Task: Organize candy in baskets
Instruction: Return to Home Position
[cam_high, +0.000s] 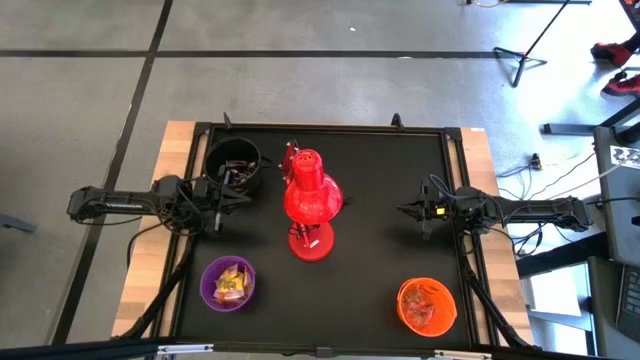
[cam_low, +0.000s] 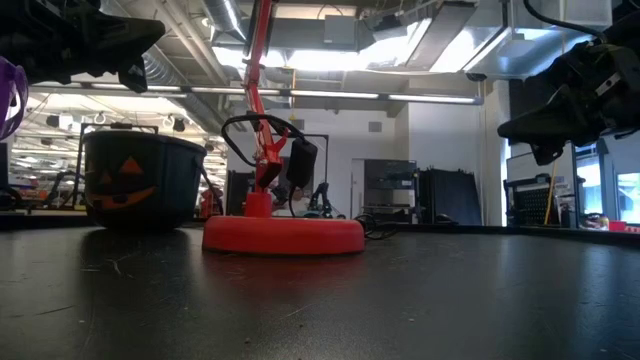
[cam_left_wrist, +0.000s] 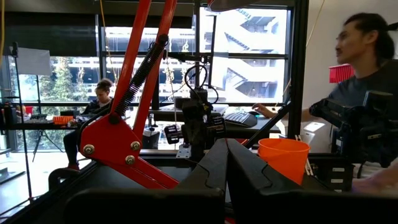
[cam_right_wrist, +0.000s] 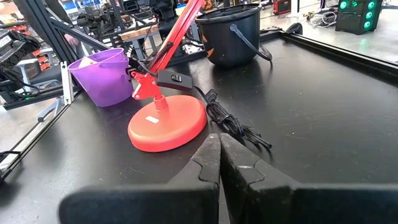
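Three buckets stand on the black table. The black bucket (cam_high: 232, 165) (cam_low: 140, 180) is far left. The purple bucket (cam_high: 228, 283) (cam_right_wrist: 102, 78) is near left, with yellow-wrapped candy (cam_high: 233, 284) inside. The orange bucket (cam_high: 427, 305) (cam_left_wrist: 283, 158) is near right and holds candy (cam_high: 424, 308) too. My left gripper (cam_high: 243, 193) (cam_left_wrist: 225, 152) is shut and empty, raised beside the black bucket's near side. My right gripper (cam_high: 403, 210) (cam_right_wrist: 219, 149) is shut and empty, raised above the table right of the lamp.
A red desk lamp (cam_high: 310, 200) stands mid-table between the grippers, its round base (cam_low: 285, 235) (cam_right_wrist: 168, 121) on the mat and its cord (cam_right_wrist: 233, 127) trailing beside it. A black frame rail (cam_high: 330, 128) edges the table. People sit beyond the table (cam_left_wrist: 364, 68).
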